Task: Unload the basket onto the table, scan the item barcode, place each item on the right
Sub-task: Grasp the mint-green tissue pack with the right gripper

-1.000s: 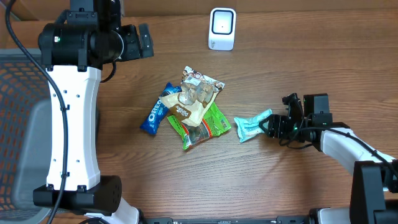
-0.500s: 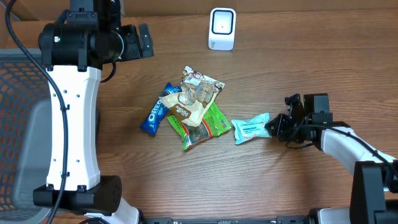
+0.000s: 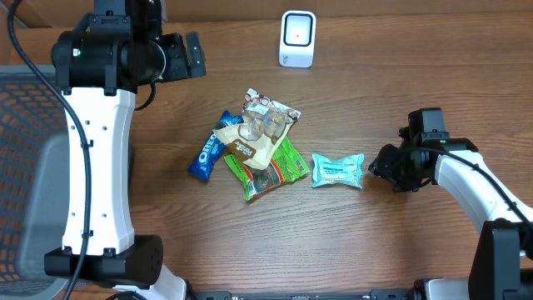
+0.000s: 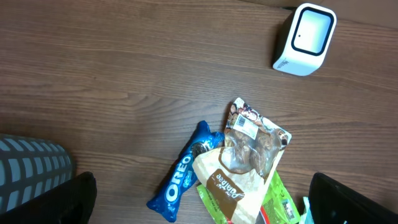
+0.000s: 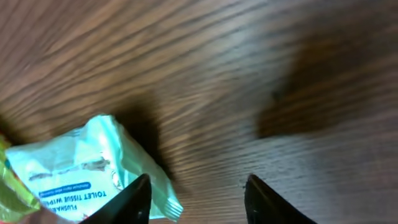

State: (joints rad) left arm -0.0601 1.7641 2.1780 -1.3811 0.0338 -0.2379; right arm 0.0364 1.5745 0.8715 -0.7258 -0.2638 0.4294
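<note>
A teal toilet-wipes packet (image 3: 338,171) lies flat on the wooden table, right of the snack pile. In the right wrist view the packet (image 5: 81,174) sits at the lower left, its crimped edge beside my left finger. My right gripper (image 3: 381,167) is just right of the packet, open, with bare wood between its fingers (image 5: 198,190). The white barcode scanner (image 3: 297,37) stands at the table's far edge and also shows in the left wrist view (image 4: 305,38). My left gripper (image 3: 193,54) hangs high at the far left, open and empty (image 4: 202,199). No barcode shows on the packet.
A pile of snack packs lies mid-table: a blue Oreo pack (image 3: 206,156), a green packet (image 3: 281,167) and a tan and clear bag (image 3: 258,129) on top. A grey plastic basket (image 3: 21,167) stands at the left edge.
My right gripper has let go of the teal packet and drawn back to the right. The packet, tilted in the grip before, now lies flat. The left arm has not moved.
</note>
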